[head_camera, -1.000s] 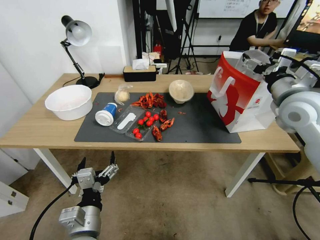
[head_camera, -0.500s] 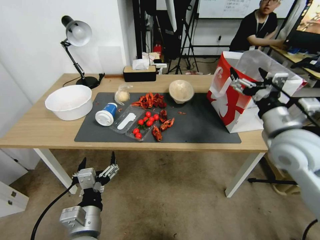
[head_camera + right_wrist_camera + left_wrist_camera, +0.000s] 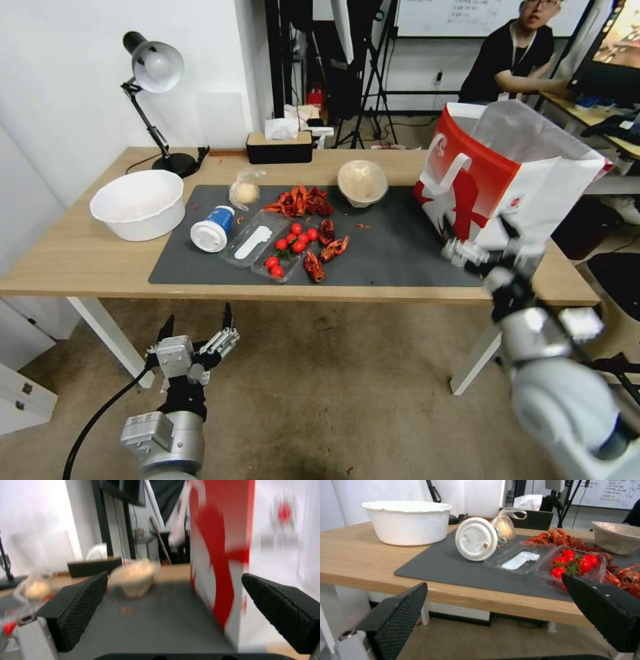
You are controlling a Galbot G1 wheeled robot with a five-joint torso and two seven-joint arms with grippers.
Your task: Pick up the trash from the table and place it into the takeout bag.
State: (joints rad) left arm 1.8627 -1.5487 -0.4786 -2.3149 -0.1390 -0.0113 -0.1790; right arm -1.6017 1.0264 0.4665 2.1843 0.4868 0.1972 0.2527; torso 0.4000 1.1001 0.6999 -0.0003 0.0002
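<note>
The red and white takeout bag [image 3: 493, 180] stands open on the table's right end. My right gripper [image 3: 483, 248] hangs open and empty in front of the bag's lower corner, at the table's front edge; its wrist view shows the bag [image 3: 226, 555] close by and the beige bowl [image 3: 135, 578] beyond. Trash lies on the grey mat [image 3: 400, 253]: a blue-white lidded cup [image 3: 212, 228] on its side, a clear bag with a bun [image 3: 245, 189], the beige bowl [image 3: 362, 181], red crayfish shells [image 3: 300, 200] and a clear tray of cherry tomatoes [image 3: 280, 250]. My left gripper [image 3: 197, 327] waits open below the table's front edge.
A big white bowl [image 3: 138, 202] sits at the table's left, with a desk lamp [image 3: 153, 67] behind it. A black tissue box [image 3: 279, 147] stands at the back edge. A white table leg reaches down to the floor under the right end.
My right arm has come down from above the bag's mouth to the bag's front lower corner near the table edge. The left arm and the trash have not moved.
</note>
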